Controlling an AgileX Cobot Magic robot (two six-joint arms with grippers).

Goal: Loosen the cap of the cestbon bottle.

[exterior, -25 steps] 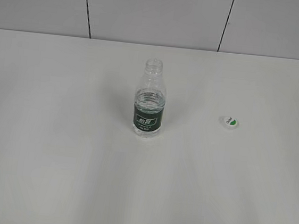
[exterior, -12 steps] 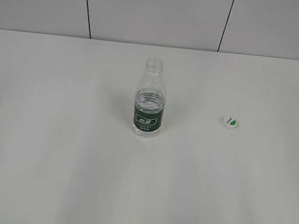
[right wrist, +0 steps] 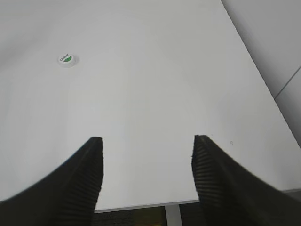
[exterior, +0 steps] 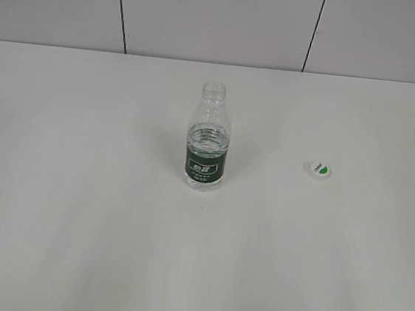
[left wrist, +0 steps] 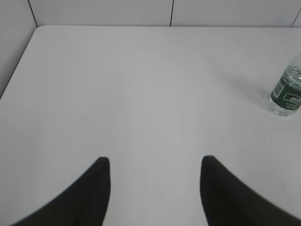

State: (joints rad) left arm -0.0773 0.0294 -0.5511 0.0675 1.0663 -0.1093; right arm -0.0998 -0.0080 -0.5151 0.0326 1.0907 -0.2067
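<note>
One cestbon bottle (exterior: 208, 144) stood upright mid-table (exterior: 78, 186), uncapped, with some water inside. One cap (exterior: 318, 169) lay well apart to its right. The left gripper (left wrist: 153, 162) and right gripper (right wrist: 146, 140) were spread, holding nothing.

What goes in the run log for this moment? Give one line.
cap: off, lying on table right of bottle | bottle: upright, neck open | left hand: open, empty | right hand: open, empty
</note>
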